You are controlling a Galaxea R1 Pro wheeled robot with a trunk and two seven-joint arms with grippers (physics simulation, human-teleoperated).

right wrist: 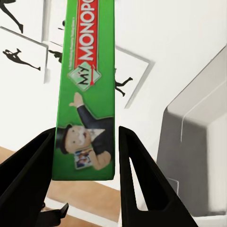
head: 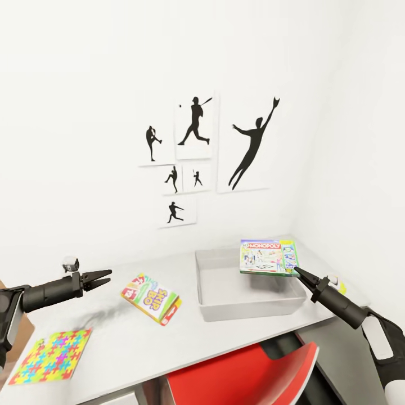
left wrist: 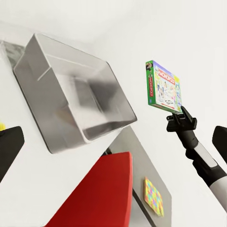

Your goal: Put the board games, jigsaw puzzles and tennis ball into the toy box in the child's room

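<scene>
The Monopoly box was held clamped by the right gripper above the toy box's right rear corner, while the left gripper was held spread and empty

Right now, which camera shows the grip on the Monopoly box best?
The right wrist view: both fingers flank the Monopoly box edge. The head view shows the right gripper at its corner; the left wrist view shows it from afar.

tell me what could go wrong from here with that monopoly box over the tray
The right gripper pinches the Monopoly box only by one edge, so it could tilt or slip. It hangs over the toy box's far corner, so a release might leave it propped on the rim.
</scene>
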